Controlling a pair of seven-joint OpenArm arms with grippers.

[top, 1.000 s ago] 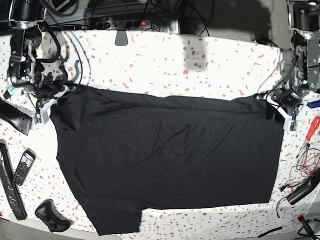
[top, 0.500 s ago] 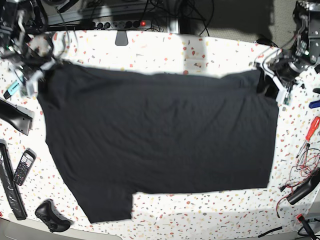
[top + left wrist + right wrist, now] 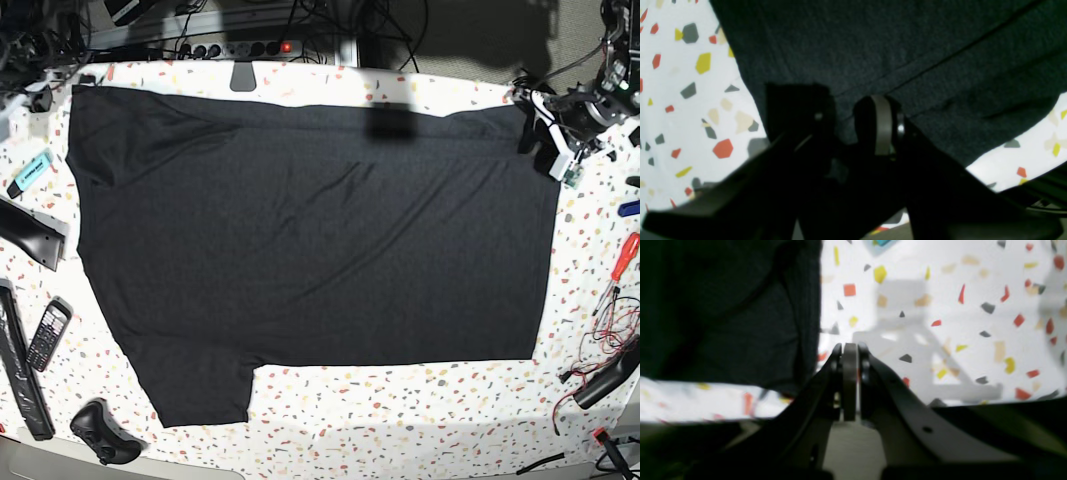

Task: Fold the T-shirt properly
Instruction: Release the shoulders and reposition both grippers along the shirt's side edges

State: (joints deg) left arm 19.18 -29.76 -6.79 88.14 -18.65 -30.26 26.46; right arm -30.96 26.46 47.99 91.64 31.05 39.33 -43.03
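The black T-shirt [image 3: 310, 240] lies spread flat over most of the speckled table [image 3: 400, 430], its top edge near the back and one sleeve at the front left. At the shirt's back right corner, my left gripper [image 3: 545, 135] is closed part-way on a fold of the T-shirt [image 3: 907, 50], with fabric running between its fingers [image 3: 882, 126]. In the right wrist view my right gripper [image 3: 850, 348] is shut with nothing between its tips. It hovers over bare table just right of the shirt's edge [image 3: 740, 313].
On the left lie a teal marker [image 3: 30, 170], a black bar [image 3: 30, 235], a phone [image 3: 47, 335] and a black controller [image 3: 100, 430]. A red screwdriver [image 3: 625, 255] and cables [image 3: 610, 330] sit on the right. A power strip [image 3: 240, 47] lines the back.
Both arms drew the shirt's top edge from mid-table to the back, stretching it flat. The right gripper has come off the shirt's back left corner; the left still holds its corner.
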